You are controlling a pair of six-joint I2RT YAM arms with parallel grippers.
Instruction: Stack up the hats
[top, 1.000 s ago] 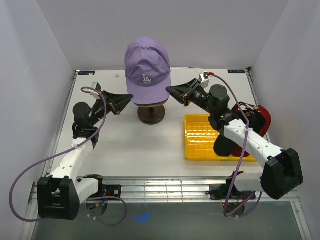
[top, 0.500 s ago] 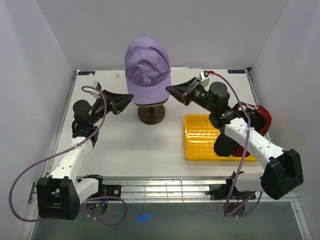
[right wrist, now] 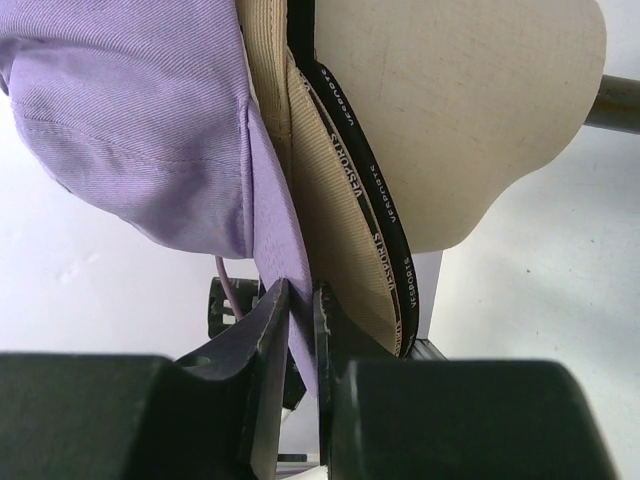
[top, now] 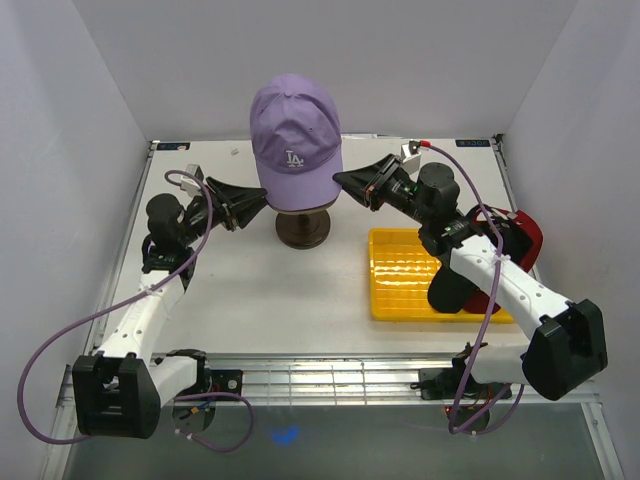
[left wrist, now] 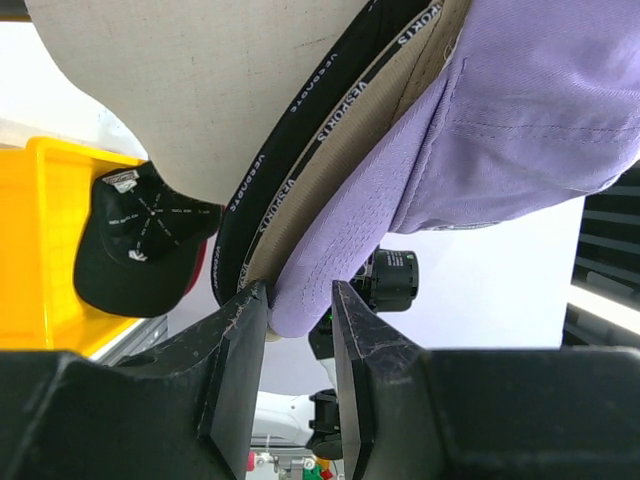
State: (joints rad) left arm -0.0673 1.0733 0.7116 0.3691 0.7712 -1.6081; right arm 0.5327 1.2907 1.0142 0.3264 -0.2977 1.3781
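A lavender hat (top: 293, 135) sits on top of the beige mannequin head (top: 303, 208). Beneath it shows a tan hat (left wrist: 335, 185) with a black lettered inner band. My left gripper (top: 263, 198) is at the brim's left edge. Its jaws stand open around the lavender brim (left wrist: 305, 290), with a gap on the right side. My right gripper (top: 340, 182) is shut on the lavender hat (right wrist: 130, 110) at its right edge, the cloth pinched between the fingers (right wrist: 270, 320). A black hat (top: 452, 290) and a red hat (top: 526, 236) lie at the right.
A yellow ribbed tray (top: 400, 270) lies right of the dark round stand (top: 303, 232) that carries the head. White walls close in the table (top: 250, 290) on the left, back and right. The black hat (left wrist: 135, 240) rests against the tray (left wrist: 40, 250).
My left jaws have opened off the lavender brim, and the left wrist has stayed in place. The right gripper keeps its pinch; the hat has not moved.
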